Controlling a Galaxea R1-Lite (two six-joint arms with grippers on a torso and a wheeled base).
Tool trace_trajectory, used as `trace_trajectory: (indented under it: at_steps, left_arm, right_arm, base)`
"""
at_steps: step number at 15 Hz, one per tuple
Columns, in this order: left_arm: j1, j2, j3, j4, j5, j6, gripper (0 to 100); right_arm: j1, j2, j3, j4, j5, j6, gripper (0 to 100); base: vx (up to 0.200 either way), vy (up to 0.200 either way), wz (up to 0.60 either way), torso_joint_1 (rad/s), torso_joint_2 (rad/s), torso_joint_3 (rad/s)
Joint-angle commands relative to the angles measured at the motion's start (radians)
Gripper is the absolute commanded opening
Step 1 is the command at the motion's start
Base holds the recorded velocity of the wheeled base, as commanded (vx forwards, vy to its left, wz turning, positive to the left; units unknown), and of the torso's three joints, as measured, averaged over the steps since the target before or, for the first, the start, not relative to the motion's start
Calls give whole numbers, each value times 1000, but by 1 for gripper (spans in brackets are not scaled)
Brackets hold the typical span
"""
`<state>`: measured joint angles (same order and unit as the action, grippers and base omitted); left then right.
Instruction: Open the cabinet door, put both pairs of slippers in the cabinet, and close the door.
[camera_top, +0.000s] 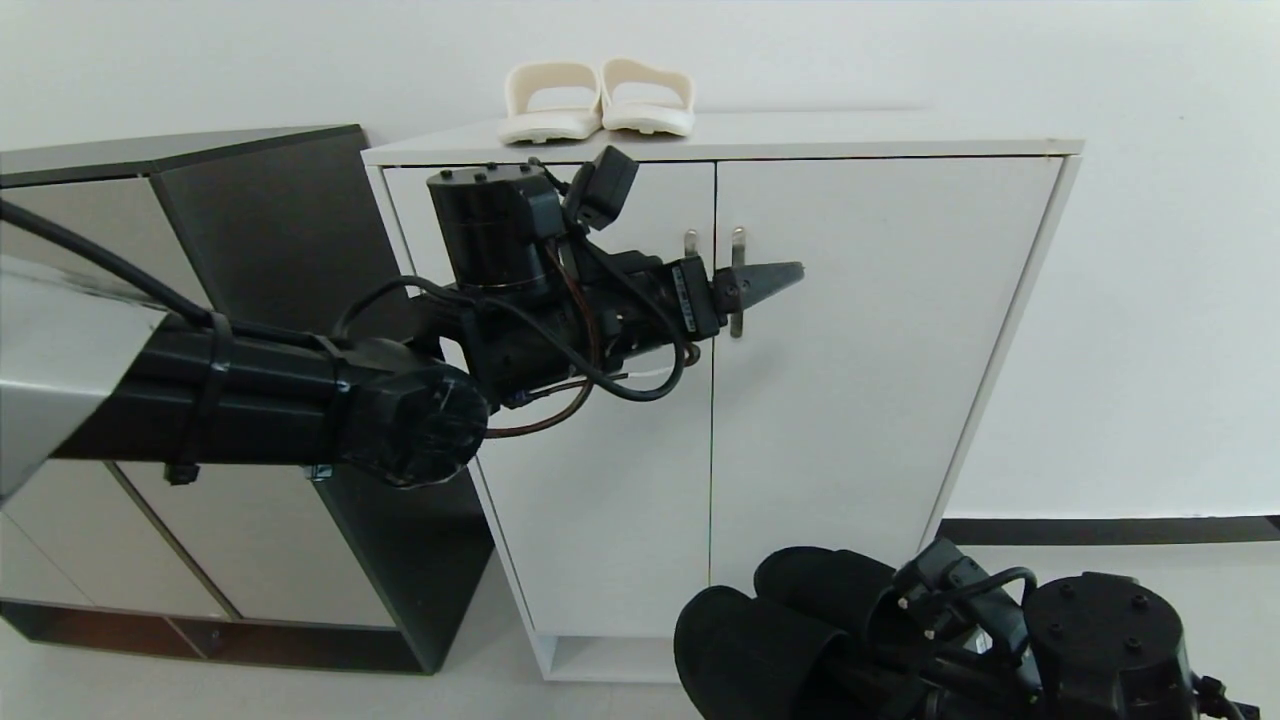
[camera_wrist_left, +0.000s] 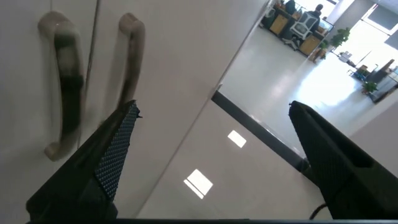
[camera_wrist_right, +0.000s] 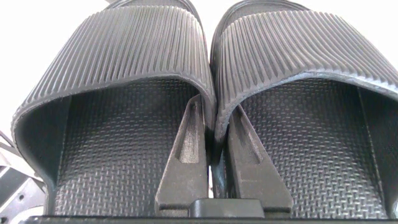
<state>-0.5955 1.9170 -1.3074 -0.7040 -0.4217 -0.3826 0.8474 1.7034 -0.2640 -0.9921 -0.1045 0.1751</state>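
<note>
Low before the cabinet (camera_top: 850, 400), right gripper (camera_wrist_right: 214, 124) jaws pinch ribbed black slippers (camera_wrist_right: 118, 56); left gripper (camera_top: 775, 280) jaws gape.

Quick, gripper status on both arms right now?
Left gripper: open, holding nothing, beside the cabinet door handles.
Right gripper: shut on the black slippers, pinching their inner walls together.

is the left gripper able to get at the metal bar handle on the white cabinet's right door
Probably yes: the left gripper hangs open right beside the metal bar handle of the white cabinet's right door, with nothing between them.
</note>
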Motion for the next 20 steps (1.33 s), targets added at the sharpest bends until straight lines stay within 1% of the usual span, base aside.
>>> trace_trajectory:
  at_steps: [1, 4, 5, 6, 9, 11, 13, 14, 16, 17, 20]
  left_arm:
    - [3, 33, -27, 0, 18, 4, 100]
    - [6, 69, -67, 1, 47, 11, 100]
    - [8, 85, -79, 3, 58, 28, 100]
    - [8, 92, -87, 5, 61, 34, 100]
    - [8, 120, -127, 12, 63, 36, 100]
    - [6, 140, -167, 37, 63, 36, 100]
    - [6, 137, -165, 38, 63, 36, 100]
    - [6, 134, -162, 38, 63, 36, 0]
    - [-1, 128, -151, 40, 63, 36, 0]
    - [-7, 100, -127, 40, 63, 36, 0]
    - [-26, 22, -10, 23, 63, 42, 0]
  right_arm:
    - [-1, 2, 0, 0, 0, 0, 0]
    - [-1, 2, 0, 0, -1, 0, 0]
    - [-1, 2, 0, 0, -1, -2, 0]
    - [-1, 1, 2, 0, -1, -2, 0]
    - [1, 2, 2, 0, -1, -2, 0]
    - [1, 13, 3, 0, -3, -2, 0]
    - [1, 13, 3, 0, 0, -2, 0]
    - [1, 13, 3, 0, 0, -2, 0]
    - [10, 13, 5, 0, 3, -2, 0]
    - [15, 12, 9, 0, 3, 0, 0]
    - [16, 5, 25, -11, 43, -2, 0]
  base:
    - [0, 0, 0, 0, 0, 0]
    - [0, 0, 0, 0, 0, 0]
    - [0, 0, 0, 0, 0, 0]
    - [0, 0, 0, 0, 0, 0]
    - [0, 0, 0, 0, 0, 0]
    - [0, 0, 0, 0, 0, 0]
    - [0, 0, 0, 0, 0, 0]
    - [0, 0, 0, 0, 0, 0]
    - [0, 0, 0, 0, 0, 0]
    - [0, 0, 0, 0, 0, 0]
    - [0, 0, 0, 0, 0, 0]
